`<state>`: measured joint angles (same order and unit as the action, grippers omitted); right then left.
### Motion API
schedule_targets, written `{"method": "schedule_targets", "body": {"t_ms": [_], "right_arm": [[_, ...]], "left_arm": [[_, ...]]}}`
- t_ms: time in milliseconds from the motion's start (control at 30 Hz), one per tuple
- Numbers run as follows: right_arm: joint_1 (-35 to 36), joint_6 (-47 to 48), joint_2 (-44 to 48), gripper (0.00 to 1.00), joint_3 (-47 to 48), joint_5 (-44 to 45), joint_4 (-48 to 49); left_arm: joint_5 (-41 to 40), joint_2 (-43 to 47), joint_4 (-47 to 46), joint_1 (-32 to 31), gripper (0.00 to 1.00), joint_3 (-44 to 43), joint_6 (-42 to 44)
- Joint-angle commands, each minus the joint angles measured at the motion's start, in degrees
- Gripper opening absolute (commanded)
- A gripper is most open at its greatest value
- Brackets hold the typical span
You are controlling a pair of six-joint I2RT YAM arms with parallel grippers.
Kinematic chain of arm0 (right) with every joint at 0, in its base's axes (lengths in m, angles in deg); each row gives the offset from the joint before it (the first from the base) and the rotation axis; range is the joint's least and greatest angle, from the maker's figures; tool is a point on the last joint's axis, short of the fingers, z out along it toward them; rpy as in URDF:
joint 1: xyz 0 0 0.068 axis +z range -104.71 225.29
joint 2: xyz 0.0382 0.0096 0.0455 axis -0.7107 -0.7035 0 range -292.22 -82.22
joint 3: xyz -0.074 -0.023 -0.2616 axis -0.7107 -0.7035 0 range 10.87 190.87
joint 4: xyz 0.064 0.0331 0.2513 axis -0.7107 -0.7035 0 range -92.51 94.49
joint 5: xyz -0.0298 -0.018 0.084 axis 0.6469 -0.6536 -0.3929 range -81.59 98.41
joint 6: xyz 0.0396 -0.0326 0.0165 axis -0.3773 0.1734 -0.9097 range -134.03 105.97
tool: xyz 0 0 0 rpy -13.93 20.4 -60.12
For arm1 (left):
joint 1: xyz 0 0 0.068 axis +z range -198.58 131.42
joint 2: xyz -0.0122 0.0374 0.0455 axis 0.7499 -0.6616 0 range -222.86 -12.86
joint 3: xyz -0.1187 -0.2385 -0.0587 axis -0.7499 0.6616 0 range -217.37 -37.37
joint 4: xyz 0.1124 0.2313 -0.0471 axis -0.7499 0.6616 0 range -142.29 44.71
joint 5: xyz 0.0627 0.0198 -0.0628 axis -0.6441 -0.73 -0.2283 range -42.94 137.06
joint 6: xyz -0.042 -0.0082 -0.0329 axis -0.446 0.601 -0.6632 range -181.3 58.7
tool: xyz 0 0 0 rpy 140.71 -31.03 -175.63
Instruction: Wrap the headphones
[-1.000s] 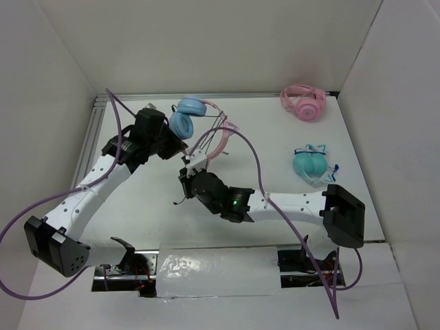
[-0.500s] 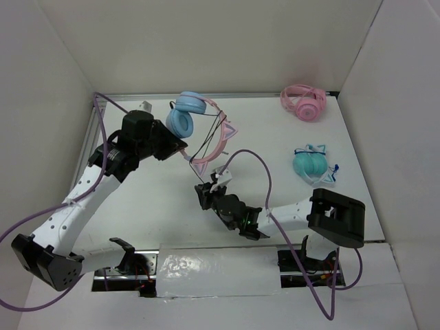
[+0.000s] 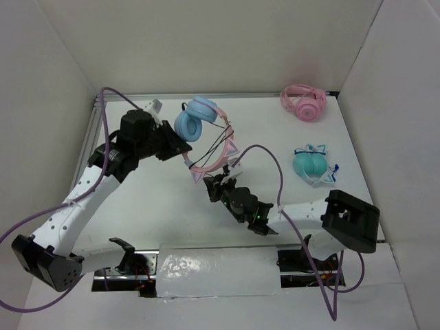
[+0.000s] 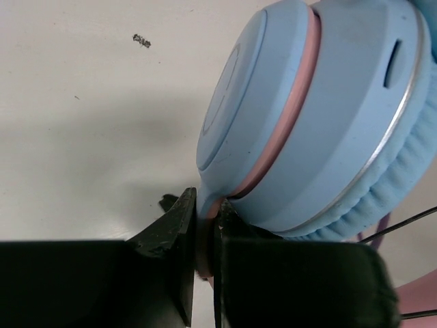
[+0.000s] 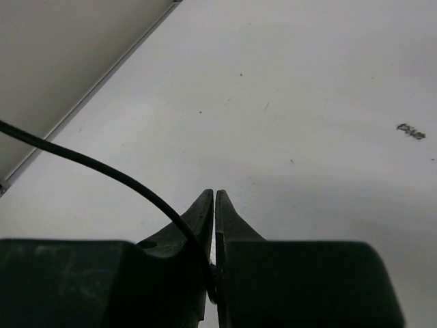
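Note:
The headphones have light-blue ear cups, a thin pink headband with cat ears and a thin black cable. They are held up over the back middle of the table. My left gripper is shut on the pink band just under one ear cup. My right gripper sits just below the headband and is shut on the black cable, which runs up and left from its jaws. The cable's end is hidden.
All-pink headphones lie at the back right corner. Teal headphones lie at the right. A metal rail runs along the table's left edge. White walls enclose the table on three sides.
My left gripper has raised the headphones a little and turned them slightly. My right gripper has moved right and down and shut on the cable.

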<state>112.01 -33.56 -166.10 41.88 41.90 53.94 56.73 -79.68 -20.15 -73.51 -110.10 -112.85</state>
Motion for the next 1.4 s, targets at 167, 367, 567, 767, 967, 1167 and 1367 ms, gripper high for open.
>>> {"method": "schedule_targets", "body": {"t_ms": [167, 367, 567, 767, 967, 1167, 1367], "right_arm": [[-8.7, 0.8, 11.5, 0.11, -3.8, -10.6, -20.8], [-19.2, 5.0, 19.9, 0.15, -1.0, -27.0, -34.4], [-27.6, 11.7, 18.9, 0.09, 8.4, -31.4, -46.0], [-37.4, 14.5, 13.6, 0.08, 18.3, -46.0, -50.3], [-42.8, 15.1, 0.1, 0.08, 33.5, -49.0, -60.4], [-47.7, 13.2, -14.9, 0.08, 48.8, -54.9, -68.3], [-48.7, 7.3, -27.6, 0.10, 60.1, -45.6, -71.3]], "left_arm": [[6.6, -0.8, -7.5, 0.6, 0.00, 4.0, 11.2], [6.0, -4.6, -8.2, 0.8, 0.00, 1.5, 17.7], [8.9, -11.9, -7.6, 1.7, 0.00, -5.0, 26.9], [9.6, -20.1, -9.0, 2.4, 0.00, -10.7, 33.0], [5.6, -26.7, -13.9, 2.6, 0.00, -12.0, 34.8], [-4.0, -39.7, -10.7, 3.0, 0.00, -22.7, 31.3], [-6.2, -51.9, -10.6, 3.1, 0.00, -32.5, 29.0]]}}
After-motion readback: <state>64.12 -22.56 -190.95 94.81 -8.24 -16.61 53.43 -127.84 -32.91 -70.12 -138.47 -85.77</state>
